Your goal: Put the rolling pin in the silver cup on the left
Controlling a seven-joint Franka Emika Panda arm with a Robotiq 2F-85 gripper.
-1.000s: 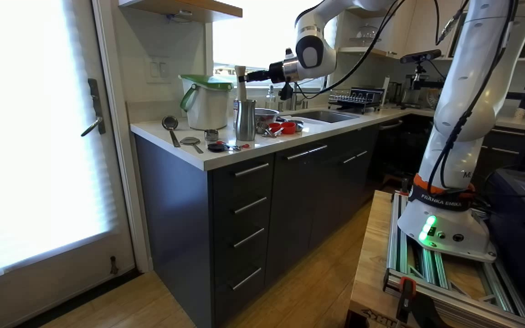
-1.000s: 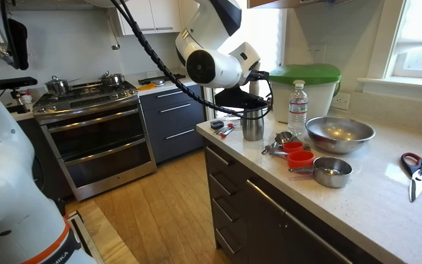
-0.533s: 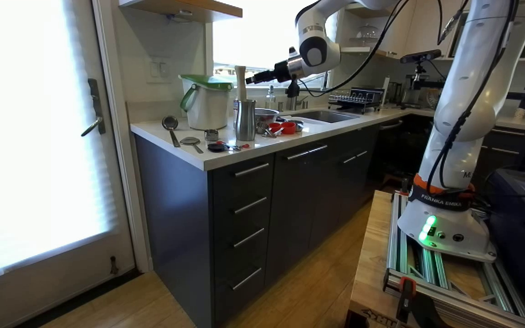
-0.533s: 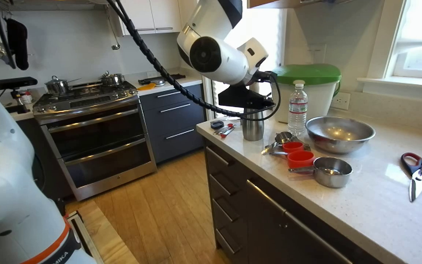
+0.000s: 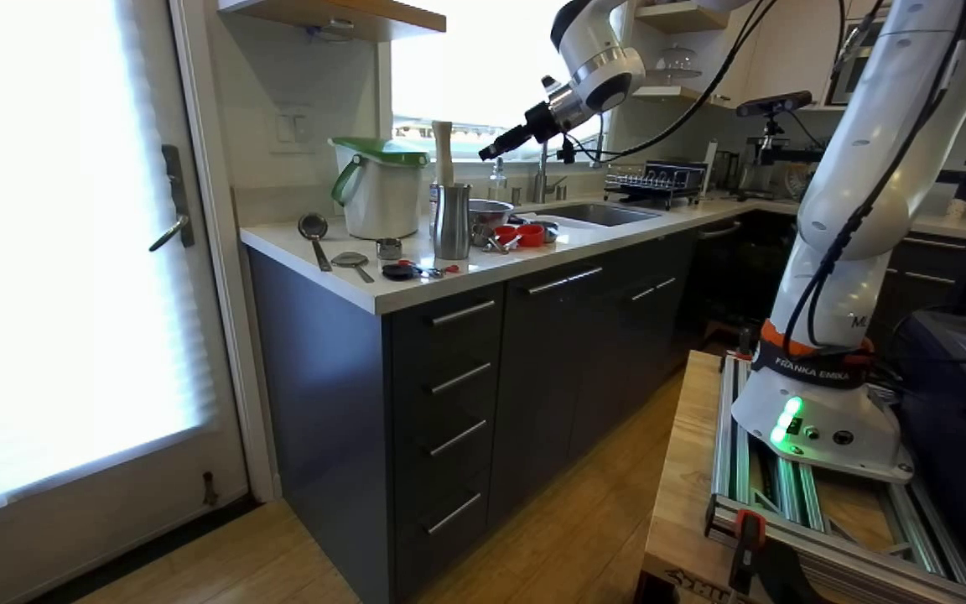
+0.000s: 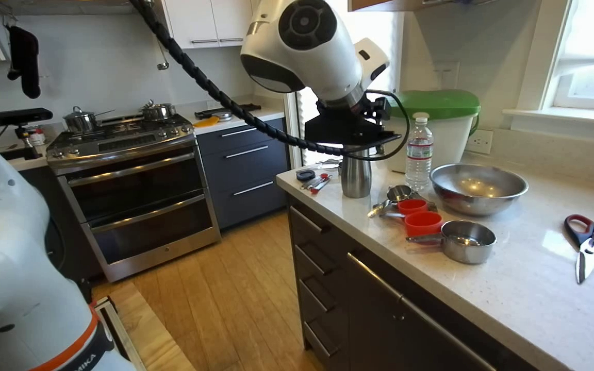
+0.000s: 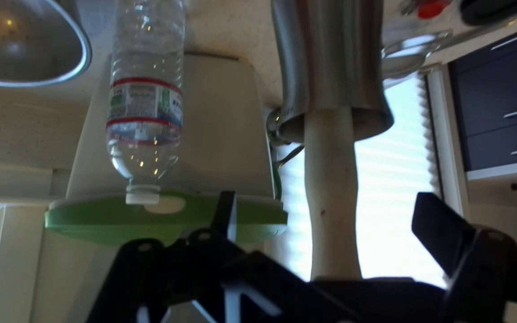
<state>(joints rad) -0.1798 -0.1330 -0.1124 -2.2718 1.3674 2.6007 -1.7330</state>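
One rolling pin [image 5: 443,153] was found in one silver cup [image 5: 452,226], its long axis near vertical, upper end above the rim. The cup was set near the front edge of the counter [image 6: 529,299]. The gripper [image 5: 485,154] was seen with jaws parted, clear of the pin. Two red cups [image 6: 423,226] were counted.

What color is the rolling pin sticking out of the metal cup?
The rolling pin is pale beige, clearest in the wrist view.

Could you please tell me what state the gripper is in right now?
Gripper: open and holding nothing, apart from the rolling pin, which stands in the metal cup.
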